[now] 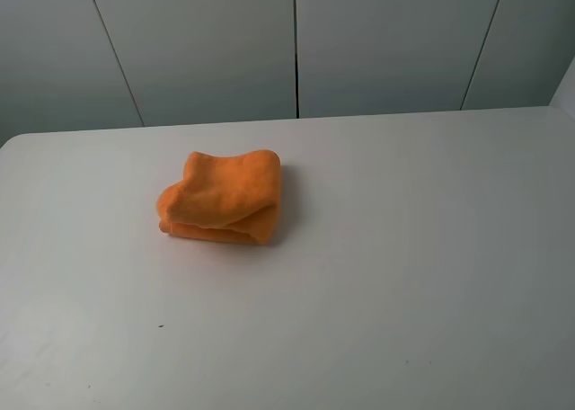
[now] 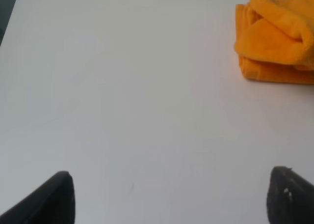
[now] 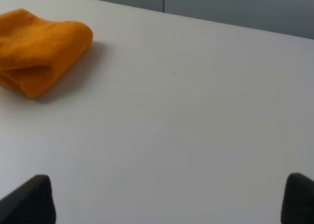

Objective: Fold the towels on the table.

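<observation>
On the large plain white smooth worktop (image 1: 404, 275), left of centre and somewhat toward the far edge in the high view, lies the bright orange soft microfibre towel (image 1: 223, 197), bunched into a compact, thick bundle of several folded layers with rounded, puffy edges. Nothing touches it. Behind the worktop stand pale grey wall panels (image 1: 386, 41) divided by dark seams.

From the left wrist camera, the left gripper (image 2: 171, 199) shows only the dark tips of its fingers (image 2: 51, 199), spread wide apart over bare white surface and holding nothing; the towel sits well apart from them. From the right wrist camera, the right gripper (image 3: 169, 199) likewise has its dark fingers (image 3: 32, 202) set wide apart and empty, with the towel well away.
</observation>
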### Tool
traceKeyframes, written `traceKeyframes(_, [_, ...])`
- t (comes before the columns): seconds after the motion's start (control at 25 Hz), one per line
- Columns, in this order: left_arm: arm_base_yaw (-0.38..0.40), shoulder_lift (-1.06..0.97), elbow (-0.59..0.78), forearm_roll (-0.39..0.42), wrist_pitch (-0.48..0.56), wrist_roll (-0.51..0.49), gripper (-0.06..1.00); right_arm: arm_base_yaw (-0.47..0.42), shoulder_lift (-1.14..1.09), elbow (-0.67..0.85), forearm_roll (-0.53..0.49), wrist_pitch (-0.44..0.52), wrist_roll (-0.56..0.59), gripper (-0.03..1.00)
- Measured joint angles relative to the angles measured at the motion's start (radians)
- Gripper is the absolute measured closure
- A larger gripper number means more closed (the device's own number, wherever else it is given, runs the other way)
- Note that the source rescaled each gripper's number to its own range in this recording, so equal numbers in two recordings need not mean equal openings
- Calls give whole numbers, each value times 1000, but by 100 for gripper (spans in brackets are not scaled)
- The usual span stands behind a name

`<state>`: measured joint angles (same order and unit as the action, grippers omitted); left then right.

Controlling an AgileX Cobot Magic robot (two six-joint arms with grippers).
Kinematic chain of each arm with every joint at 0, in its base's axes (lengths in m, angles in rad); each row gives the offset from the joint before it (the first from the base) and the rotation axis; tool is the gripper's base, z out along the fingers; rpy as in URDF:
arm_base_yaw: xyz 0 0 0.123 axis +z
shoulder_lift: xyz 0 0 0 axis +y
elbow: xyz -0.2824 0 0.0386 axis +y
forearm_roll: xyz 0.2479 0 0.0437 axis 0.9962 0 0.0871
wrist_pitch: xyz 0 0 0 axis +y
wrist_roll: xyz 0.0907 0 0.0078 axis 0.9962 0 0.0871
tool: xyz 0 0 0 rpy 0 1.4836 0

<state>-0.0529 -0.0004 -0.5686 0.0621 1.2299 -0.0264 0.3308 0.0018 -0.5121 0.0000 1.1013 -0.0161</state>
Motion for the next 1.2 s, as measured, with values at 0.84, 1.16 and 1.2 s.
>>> traceKeyframes(0.84, [0, 0, 57, -34, -139, 0, -5, 0, -2, 0, 6, -4, 16, -3])
traceKeyframes(1.16, [1, 0, 57, -39, -141, 0, -5, -20, -2, 0, 6, -4, 22, -3])
traceKeyframes(1.2, [6, 0, 57, -39, -141, 0, -5, -40, -2, 0, 6, -4, 22, -3])
